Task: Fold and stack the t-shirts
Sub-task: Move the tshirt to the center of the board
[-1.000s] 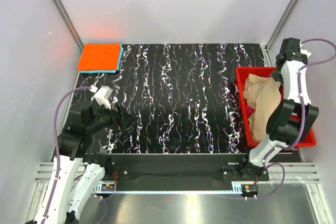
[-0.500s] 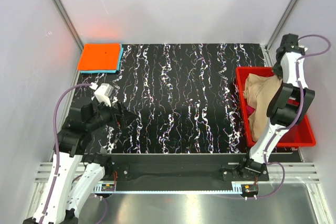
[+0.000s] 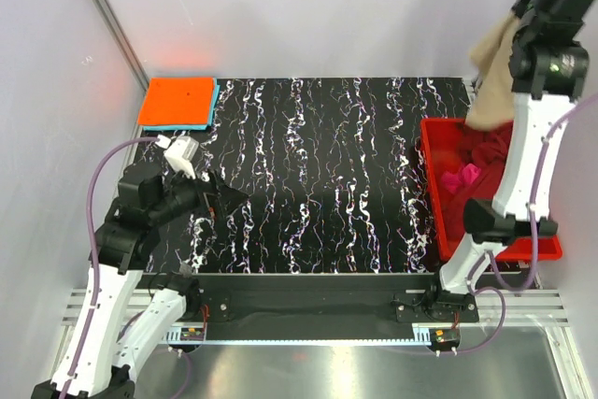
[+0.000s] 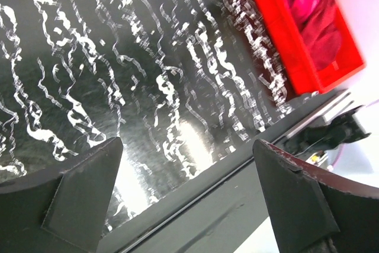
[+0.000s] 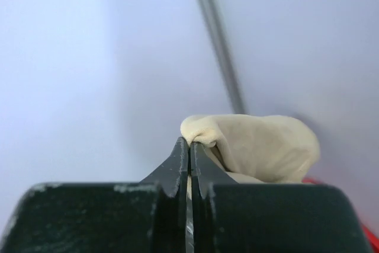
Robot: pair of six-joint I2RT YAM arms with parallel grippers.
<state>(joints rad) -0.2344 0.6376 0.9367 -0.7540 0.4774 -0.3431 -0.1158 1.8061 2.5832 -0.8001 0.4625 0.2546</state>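
**While the tan tee hangs high at 2 o'clock, the left tool stands wide open**

- 10 o'clock corner of the tabletop (image 3: 327,165): orange tee (image 3: 177,101), folded flat into a neat rectangle. It lies on top of a light blue tee (image 3: 215,100), which shows only as a thin strip along the right and near edges.
- 8 o'clock: left arm reaches in well above the black, white-veined surface. Left tool (image 4: 185,143) has its jaws spread wide with nothing between them. Its wrist view shows bare tabletop and the near edge through the gap. It is well apart from the folded stack and from every other tee.
- Centre, 12 to 6 o'clock: marbled surface only.
- 3 o'clock: red bin (image 3: 432,184) sits at the right edge of the tabletop. A maroon tee (image 3: 486,151) lies crumpled inside toward the far end, and a pink tee (image 3: 460,178) is bunched just beside it toward the bin's left wall. Both are unfolded.
- 2 o'clock, high up: right arm stands extended upward above the bin. Right tool (image 5: 189,146) is pinched fully closed on a fold of the tan tee (image 3: 491,91). The cloth bulges out past the fingertips in the wrist view. The rest of the tee hangs below the tool as a loose drape, its lower end over the far end of the bin. Whether that end touches the maroon cloth cannot be told.
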